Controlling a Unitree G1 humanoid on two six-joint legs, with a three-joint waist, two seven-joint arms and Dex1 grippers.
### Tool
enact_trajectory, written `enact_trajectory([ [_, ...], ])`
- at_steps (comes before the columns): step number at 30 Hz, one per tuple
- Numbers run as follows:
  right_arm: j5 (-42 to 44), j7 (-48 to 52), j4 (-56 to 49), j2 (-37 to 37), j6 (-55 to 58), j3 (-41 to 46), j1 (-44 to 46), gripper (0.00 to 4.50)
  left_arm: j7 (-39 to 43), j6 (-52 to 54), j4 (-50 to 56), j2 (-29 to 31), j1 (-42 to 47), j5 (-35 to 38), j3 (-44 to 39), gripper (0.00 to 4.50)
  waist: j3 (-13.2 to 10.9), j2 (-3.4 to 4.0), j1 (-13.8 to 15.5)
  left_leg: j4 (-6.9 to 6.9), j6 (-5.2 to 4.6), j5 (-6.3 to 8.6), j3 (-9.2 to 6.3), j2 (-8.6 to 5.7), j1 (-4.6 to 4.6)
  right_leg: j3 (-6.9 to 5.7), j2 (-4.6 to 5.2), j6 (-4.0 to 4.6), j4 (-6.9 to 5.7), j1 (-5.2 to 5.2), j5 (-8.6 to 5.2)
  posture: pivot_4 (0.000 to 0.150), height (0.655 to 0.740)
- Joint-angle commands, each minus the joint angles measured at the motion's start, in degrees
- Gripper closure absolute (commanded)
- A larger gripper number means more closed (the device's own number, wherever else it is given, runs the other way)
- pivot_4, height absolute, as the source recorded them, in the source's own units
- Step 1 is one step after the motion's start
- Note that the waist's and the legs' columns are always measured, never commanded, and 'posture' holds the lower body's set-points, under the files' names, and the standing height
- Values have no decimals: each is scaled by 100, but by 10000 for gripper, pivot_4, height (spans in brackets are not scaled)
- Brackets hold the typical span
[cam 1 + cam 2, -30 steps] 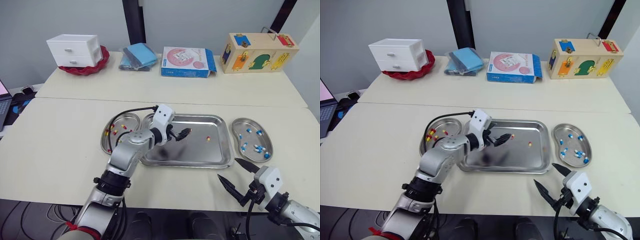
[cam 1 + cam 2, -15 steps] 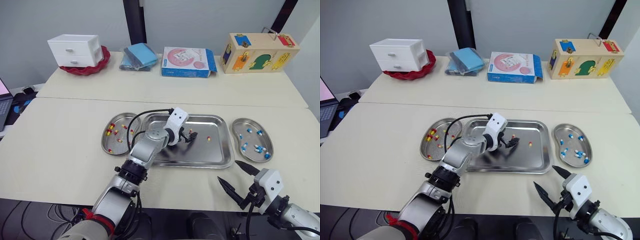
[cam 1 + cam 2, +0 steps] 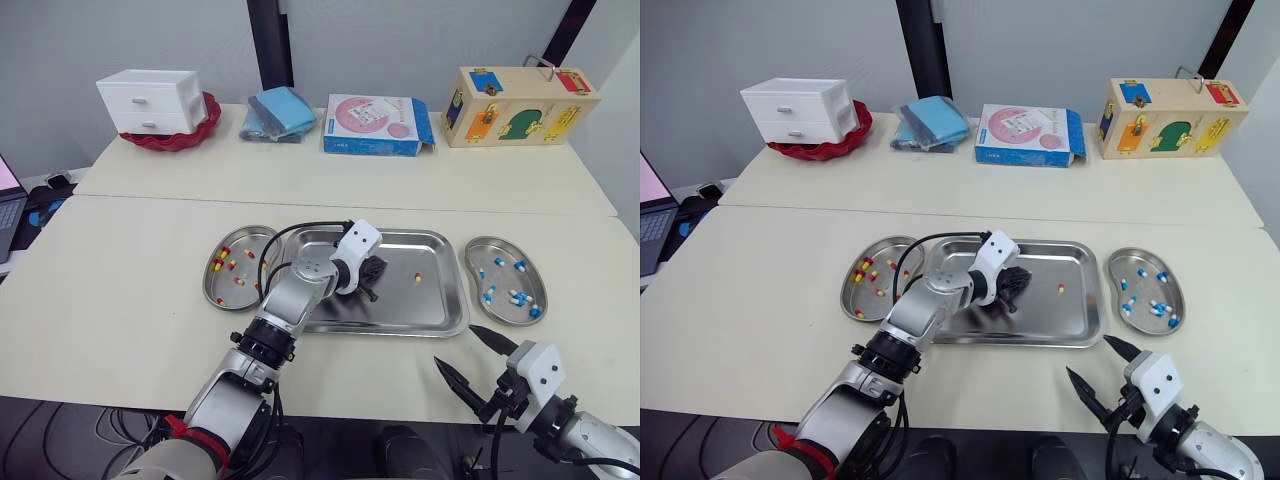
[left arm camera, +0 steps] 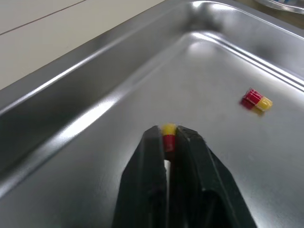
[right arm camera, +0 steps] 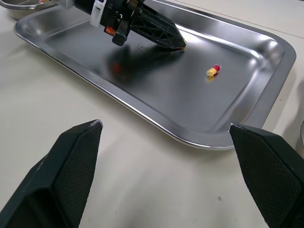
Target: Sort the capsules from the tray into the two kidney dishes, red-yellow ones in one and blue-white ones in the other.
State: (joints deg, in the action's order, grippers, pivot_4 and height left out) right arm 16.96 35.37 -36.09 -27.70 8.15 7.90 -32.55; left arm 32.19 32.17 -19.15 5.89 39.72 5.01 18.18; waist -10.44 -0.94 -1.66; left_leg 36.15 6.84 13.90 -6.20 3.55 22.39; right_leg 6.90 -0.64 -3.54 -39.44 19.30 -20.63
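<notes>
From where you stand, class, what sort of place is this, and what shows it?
Probably a robotics test lab: a steel tray and kidney dishes holding capsules on plain tables, plus a wooden latch box behind.

Words and numbers: none could be read.
Pink and blue box [image 3: 377, 124]: it had print on top, too small to read.

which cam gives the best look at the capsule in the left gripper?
Left wrist view: the red-yellow capsule sits pinched in the left gripper, both colours plain. In the eye views the capsule is too small to tell. The right wrist view has the gripper side-on over the tray, capsule barely a speck.
</notes>
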Motion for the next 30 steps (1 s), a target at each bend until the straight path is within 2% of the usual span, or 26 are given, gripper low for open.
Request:
enact_trajectory([
  [1,29,-62,-271,4,-23,43,4,0,168,59,245,101,-146,34,-59,44698,0,1,-4,0,0,0,0,1,0,0,0,0,0,0,0,1500,7400],
  [6,14,-90,-309,-26,-31,24,75,0,303,246,1195,325,-278,246,-295,44698,0,1,-11,-1,0,0,0,1,0,1,0,0,-1,2,0,1500,7400],
  [10,-35,8,-236,-106,-135,-1,209,0,393,1061,2705,867,-610,661,-769,44698,0,2,-18,-1,1,0,0,3,4,0,0,0,0,4,0,1500,7400],
  [14,-64,223,-113,-255,-278,-95,380,0,387,1715,3640,1517,-970,927,-1288,44698,3,6,-13,-2,2,-1,-1,5,0,-1,0,0,-1,2,0,1500,7400],
  [22,46,1113,316,-665,-500,-719,1198,0,65,2953,4923,2370,-1926,1566,-2913,44698,-2,-2,-24,-1,0,0,0,8,-3,-1,0,0,0,2,0,1500,7400],
  [30,238,1681,683,-727,-496,-1189,1975,0,-533,3260,5523,2553,-2893,1517,-3803,44698,-10,-17,8,2,0,0,-4,6,-1,-5,3,1,1,1,0,1500,7400],
])
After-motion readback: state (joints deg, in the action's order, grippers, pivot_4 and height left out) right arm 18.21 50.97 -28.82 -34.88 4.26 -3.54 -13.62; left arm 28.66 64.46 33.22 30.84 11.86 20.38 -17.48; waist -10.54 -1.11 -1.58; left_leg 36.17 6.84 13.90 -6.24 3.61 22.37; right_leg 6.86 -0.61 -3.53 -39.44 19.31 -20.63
